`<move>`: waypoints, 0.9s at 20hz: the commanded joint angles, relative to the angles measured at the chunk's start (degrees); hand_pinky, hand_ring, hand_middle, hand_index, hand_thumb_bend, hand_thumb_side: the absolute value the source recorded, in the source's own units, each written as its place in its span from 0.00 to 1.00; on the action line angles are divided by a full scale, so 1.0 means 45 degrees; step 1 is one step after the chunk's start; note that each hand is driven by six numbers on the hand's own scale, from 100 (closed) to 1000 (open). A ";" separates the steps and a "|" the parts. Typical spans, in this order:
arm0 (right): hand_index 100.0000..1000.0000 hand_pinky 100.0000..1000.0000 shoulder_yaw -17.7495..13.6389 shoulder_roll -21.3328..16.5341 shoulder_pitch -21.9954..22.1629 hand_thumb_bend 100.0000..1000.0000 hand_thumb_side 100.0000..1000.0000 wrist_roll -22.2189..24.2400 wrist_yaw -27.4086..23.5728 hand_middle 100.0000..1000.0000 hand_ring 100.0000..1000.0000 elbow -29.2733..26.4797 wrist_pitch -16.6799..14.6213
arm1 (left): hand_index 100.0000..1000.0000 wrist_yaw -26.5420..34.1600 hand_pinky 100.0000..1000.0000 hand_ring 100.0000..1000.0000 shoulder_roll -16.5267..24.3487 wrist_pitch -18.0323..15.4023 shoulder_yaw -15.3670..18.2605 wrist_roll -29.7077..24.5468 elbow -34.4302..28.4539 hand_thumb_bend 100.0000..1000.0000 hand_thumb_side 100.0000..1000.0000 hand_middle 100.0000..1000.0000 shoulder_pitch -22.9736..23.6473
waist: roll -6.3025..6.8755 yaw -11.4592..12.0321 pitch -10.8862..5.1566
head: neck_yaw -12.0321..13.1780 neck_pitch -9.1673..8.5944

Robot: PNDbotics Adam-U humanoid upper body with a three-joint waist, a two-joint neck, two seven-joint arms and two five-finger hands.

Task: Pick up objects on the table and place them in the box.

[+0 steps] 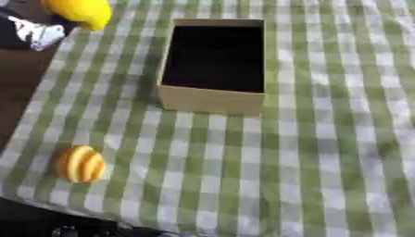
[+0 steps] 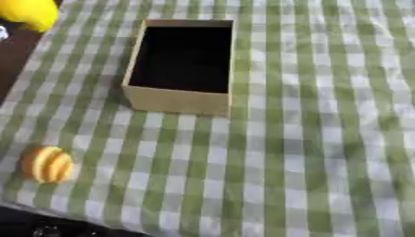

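Note:
An open cardboard box (image 1: 212,100) stands on the green-and-white checked cloth, its inside dark and empty as far as I can see. A round orange object with pale ridges (image 1: 79,163) lies on the cloth near the front left corner. At the top left a yellow fruit (image 1: 81,11) hangs past the table's left edge, cut off by the view's top. My black and silver left hand (image 1: 34,32) sits right under and left of the yellow fruit, holding it. My right hand shows in neither view.
The checked tablecloth (image 1: 324,152) covers the table; its left edge runs diagonally, with dark brown floor (image 1: 16,83) beyond. A dark part of my body (image 1: 65,229) shows at the bottom left.

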 commanded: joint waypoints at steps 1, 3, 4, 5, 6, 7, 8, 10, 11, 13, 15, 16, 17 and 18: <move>0.83 0.90 -0.0020 -0.0373 -0.0077 0.00 0.47 0.0099 -0.0199 0.67 0.81 -0.0210 -0.0029 | 0.68 0.0367 0.48 0.52 -0.0942 0.0096 -0.0707 -0.0419 0.0494 0.00 0.03 0.48 -0.1103 | -0.0008 -0.0077 -0.0301 | 0.0070 0.0095; 0.83 0.90 -0.0006 -0.0385 -0.0129 0.00 0.47 0.0113 -0.0264 0.67 0.81 -0.0210 -0.0044 | 0.68 0.0487 0.49 0.52 -0.1642 0.0179 -0.1111 -0.0539 0.0969 0.00 0.05 0.48 -0.1763 | -0.0007 -0.0143 -0.0304 | 0.0120 0.0118; 0.83 0.90 0.0011 -0.0383 -0.0162 0.00 0.47 0.0131 -0.0299 0.67 0.81 -0.0210 -0.0039 | 0.68 0.0494 0.49 0.52 -0.1955 0.0206 -0.1294 -0.0581 0.1230 0.00 0.06 0.48 -0.2021 | 0.0000 -0.0181 -0.0303 | 0.0152 0.0129; 0.83 0.90 0.0030 -0.0377 -0.0181 0.00 0.47 0.0160 -0.0329 0.67 0.81 -0.0210 -0.0022 | 0.68 0.0487 0.49 0.52 -0.2274 0.0224 -0.1466 -0.0622 0.1511 0.00 0.07 0.48 -0.2237 | 0.0008 -0.0221 -0.0303 | 0.0179 0.0145; 0.83 0.90 0.0042 -0.0371 -0.0190 0.00 0.47 0.0190 -0.0350 0.67 0.81 -0.0210 -0.0005 | 0.68 0.0469 0.49 0.51 -0.2535 0.0225 -0.1595 -0.0645 0.1762 0.00 0.07 0.48 -0.2395 | 0.0014 -0.0255 -0.0304 | 0.0205 0.0157; 0.83 0.90 0.0048 -0.0365 -0.0197 0.00 0.47 0.0214 -0.0370 0.67 0.81 -0.0210 0.0005 | 0.68 0.0450 0.49 0.51 -0.2759 0.0209 -0.1692 -0.0652 0.1985 0.00 0.08 0.48 -0.2517 | 0.0017 -0.0285 -0.0304 | 0.0226 0.0157; 0.83 0.90 0.0048 -0.0357 -0.0203 0.00 0.47 0.0227 -0.0392 0.67 0.81 -0.0210 0.0012 | 0.68 0.0427 0.49 0.51 -0.3015 0.0207 -0.1782 -0.0656 0.2212 0.00 0.08 0.48 -0.2644 | 0.0018 -0.0317 -0.0306 | 0.0248 0.0150; 0.83 0.90 0.0054 -0.0339 -0.0208 0.00 0.47 0.0252 -0.0430 0.67 0.81 -0.0210 0.0031 | 0.69 0.0224 0.49 0.52 -0.3605 0.0197 -0.1984 -0.0686 0.2756 0.00 0.09 0.48 -0.2951 | 0.0010 -0.0355 -0.0314 | 0.0287 0.0140; 0.83 0.91 0.0058 -0.0332 -0.0210 0.00 0.47 0.0266 -0.0444 0.67 0.81 -0.0210 0.0038 | 0.69 0.0100 0.49 0.52 -0.3845 0.0161 -0.2080 -0.0700 0.3027 0.01 0.09 0.48 -0.3071 | 0.0005 -0.0361 -0.0316 | 0.0301 0.0134; 0.83 0.91 0.0076 -0.0309 -0.0217 0.00 0.47 0.0302 -0.0475 0.67 0.81 -0.0210 0.0051 | 0.69 -0.0240 0.50 0.52 -0.4289 0.0064 -0.2303 -0.0748 0.3630 0.04 0.10 0.49 -0.3270 | -0.0010 -0.0361 -0.0316 | 0.0336 0.0120; 0.83 0.91 0.0097 -0.0286 -0.0220 0.00 0.47 0.0342 -0.0504 0.67 0.81 -0.0210 0.0061 | 0.71 -0.0774 0.51 0.54 -0.4634 -0.0099 -0.2442 -0.0639 0.4194 0.08 0.11 0.50 -0.3395 | -0.0032 -0.0352 -0.0305 | 0.0368 0.0101; 0.83 0.91 0.0109 -0.0274 -0.0228 0.00 0.47 0.0364 -0.0519 0.67 0.81 -0.0210 0.0069 | 0.71 -0.1048 0.51 0.54 -0.4804 -0.0187 -0.2488 -0.0521 0.4494 0.09 0.11 0.50 -0.3446 | -0.0045 -0.0348 -0.0299 | 0.0381 0.0092; 0.83 0.91 0.0124 -0.0263 -0.0244 0.00 0.47 0.0388 -0.0536 0.67 0.81 -0.0210 0.0073 | 0.71 -0.1310 0.51 0.54 -0.4953 -0.0273 -0.2524 -0.0401 0.4796 0.10 0.10 0.50 -0.3488 | -0.0057 -0.0351 -0.0291 | 0.0393 0.0085; 0.83 0.91 0.0141 -0.0254 -0.0263 0.00 0.47 0.0415 -0.0555 0.67 0.81 -0.0210 0.0070 | 0.71 -0.1599 0.52 0.54 -0.5085 -0.0364 -0.2548 -0.0280 0.5109 0.10 0.09 0.51 -0.3521 | -0.0067 -0.0359 -0.0282 | 0.0408 0.0078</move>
